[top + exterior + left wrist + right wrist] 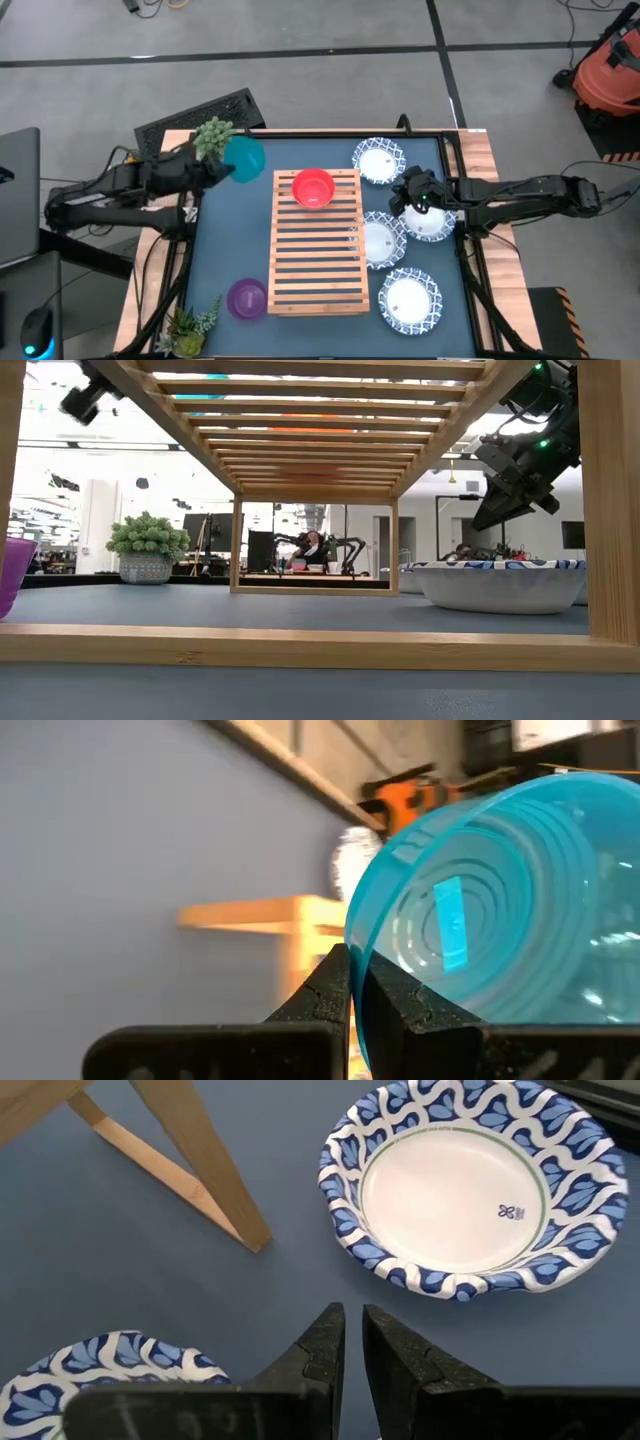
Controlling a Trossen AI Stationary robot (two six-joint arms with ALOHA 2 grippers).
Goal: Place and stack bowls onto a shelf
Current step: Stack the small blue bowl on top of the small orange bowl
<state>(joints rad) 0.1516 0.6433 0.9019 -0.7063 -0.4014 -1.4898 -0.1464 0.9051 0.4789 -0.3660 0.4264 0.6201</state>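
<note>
Teal bowl sits pinched by its rim in the left tool, lifted beside the shelf. Right tool hangs narrowly parted, empty, above white dishes.

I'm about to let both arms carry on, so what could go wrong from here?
1. The left gripper pinches only the thin rim of the translucent teal plastic bowl, held tilted; it might slip or swing on the way to the slatted light-wood shelf.
2. The small red plastic bowl already sits on that shelf; a low approach could knock it.
3. The right gripper, nearly closed and empty, hangs among the blue-patterned white dishes and could nudge one.
</note>
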